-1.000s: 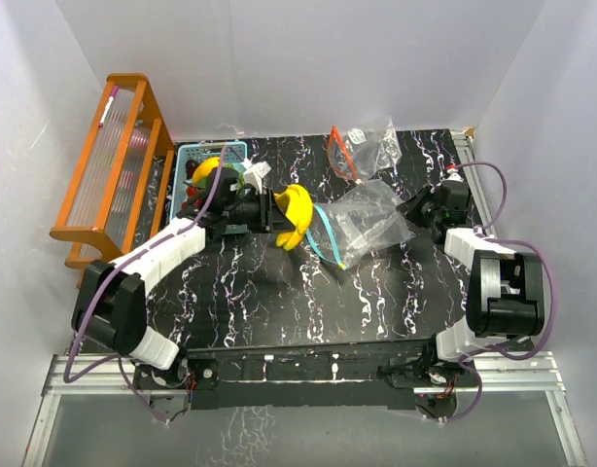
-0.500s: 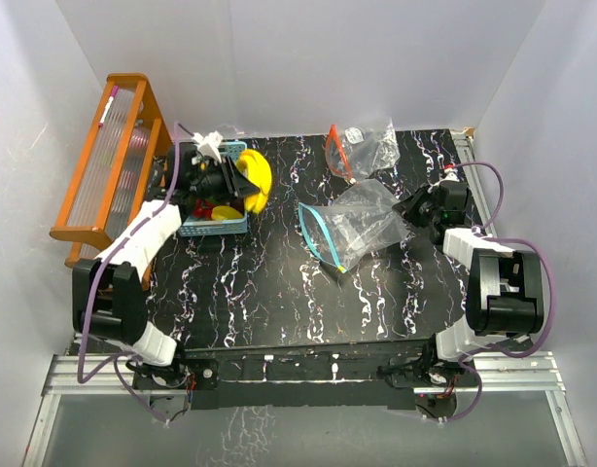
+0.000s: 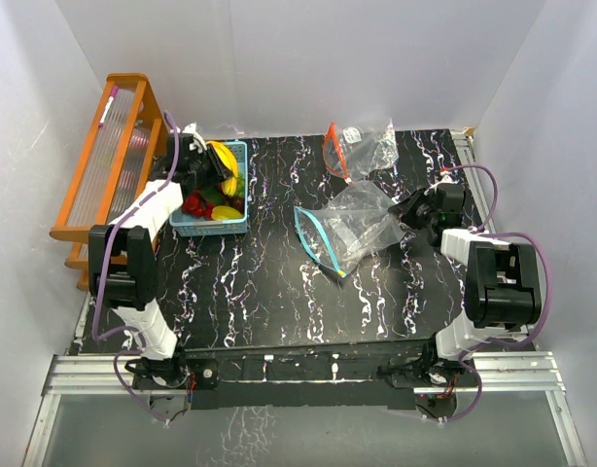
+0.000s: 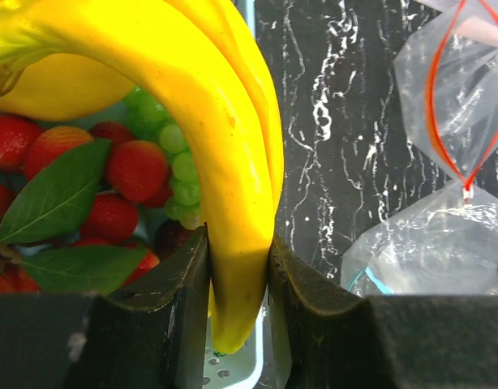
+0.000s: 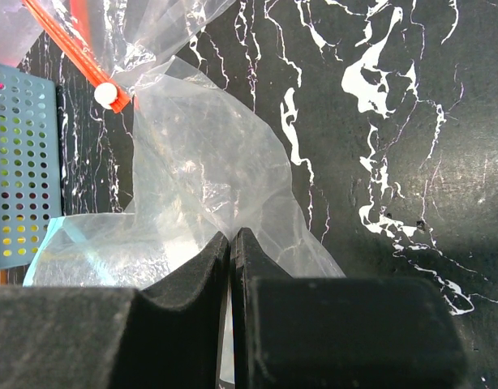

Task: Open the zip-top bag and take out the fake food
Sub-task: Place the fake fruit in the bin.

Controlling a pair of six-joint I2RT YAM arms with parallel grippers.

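Clamping the yellow bananas (image 4: 208,121) between narrowly parted jaws, the left gripper (image 4: 239,253) hangs over the blue basket (image 4: 235,369) of strawberries (image 4: 135,170) and grapes (image 4: 174,162). The right gripper (image 5: 231,243), jaws closed, pinches the blue-zipped clear bag (image 5: 208,186) on the tabletop (image 3: 279,292).

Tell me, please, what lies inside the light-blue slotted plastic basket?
Red plastic strawberries, green grapes, leaves and a yellow rounded fruit; the yellow bananas hide the rest.
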